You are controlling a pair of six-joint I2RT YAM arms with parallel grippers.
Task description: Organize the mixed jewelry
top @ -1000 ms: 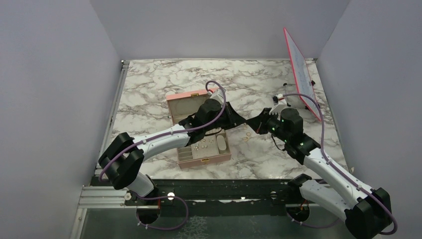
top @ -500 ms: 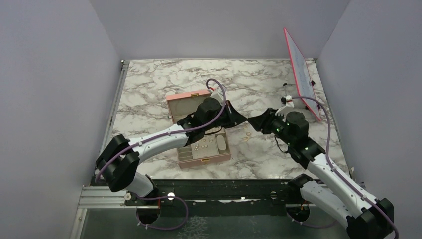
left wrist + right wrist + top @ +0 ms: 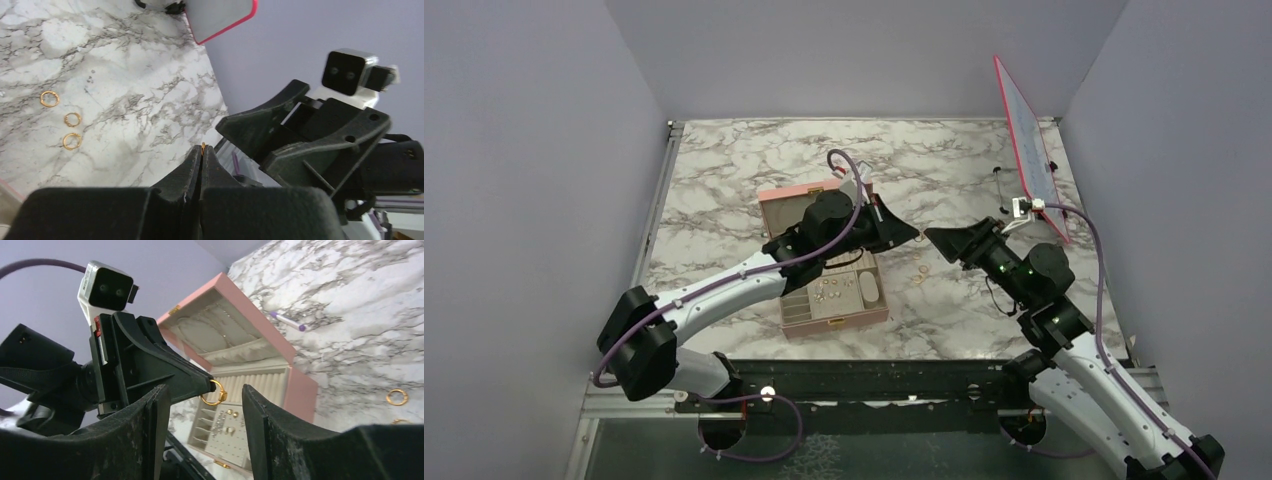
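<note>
My left gripper [image 3: 912,237] is shut on a small gold ring [image 3: 215,392], held in the air to the right of the open pink box [image 3: 844,325]. In the left wrist view only the ring's edge [image 3: 203,145] shows above the pressed fingertips. Facing it, my right gripper [image 3: 932,237] is open, and the ring hangs just in front of its spread fingers [image 3: 155,410] without touching them. Three more gold rings [image 3: 72,120] lie loose on the marble. Small earrings [image 3: 227,422] sit on the box's beige lining.
A red-edged white board [image 3: 1029,150] leans at the back right. A thin pen with a purple tip [image 3: 287,321] lies behind the box. The box lid [image 3: 799,205] stands open behind my left arm. Grey walls enclose the marble table [image 3: 724,170].
The right gripper has opened and risen. The left gripper has shut on the ring and lifted slightly, so the ring has passed from right to left.
</note>
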